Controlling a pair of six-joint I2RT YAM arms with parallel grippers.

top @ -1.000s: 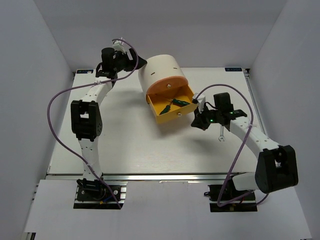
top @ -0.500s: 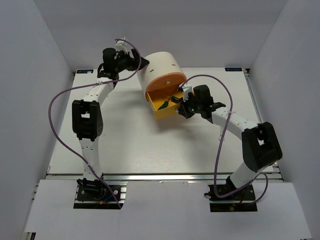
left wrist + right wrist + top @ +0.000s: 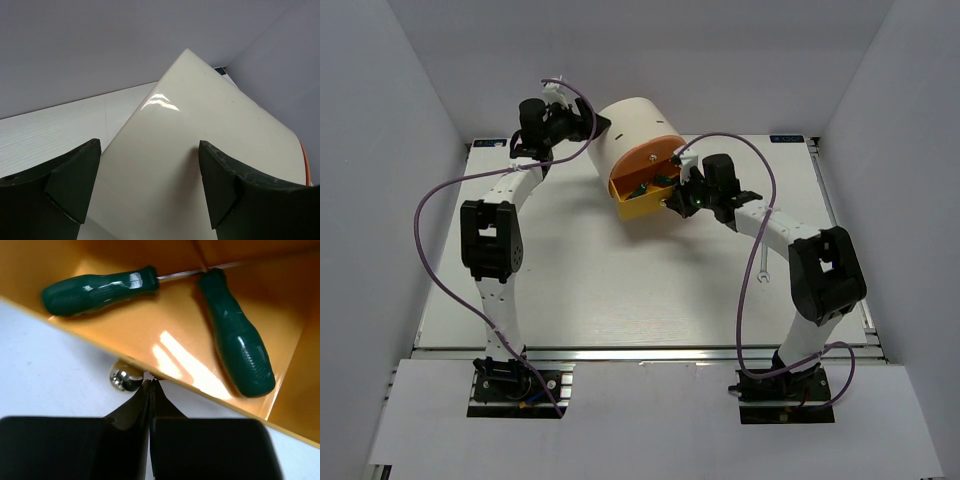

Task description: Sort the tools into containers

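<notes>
While tip-to-tip, pincer (image 3: 150, 383) at drawer (image 3: 125, 335) edge.

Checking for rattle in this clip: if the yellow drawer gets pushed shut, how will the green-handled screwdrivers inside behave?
The green-handled screwdrivers would likely roll or slide a bit: their handles look rounded and glossy, lying loose on the smooth floor of the yellow drawer. Its walls should contain them. They look rigid, so bending seems unlikely.

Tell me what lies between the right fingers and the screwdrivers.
Right wrist view: only the yellow drawer's front wall separates the shut right gripper from the screwdrivers; its knob sits beside the tips.
</notes>
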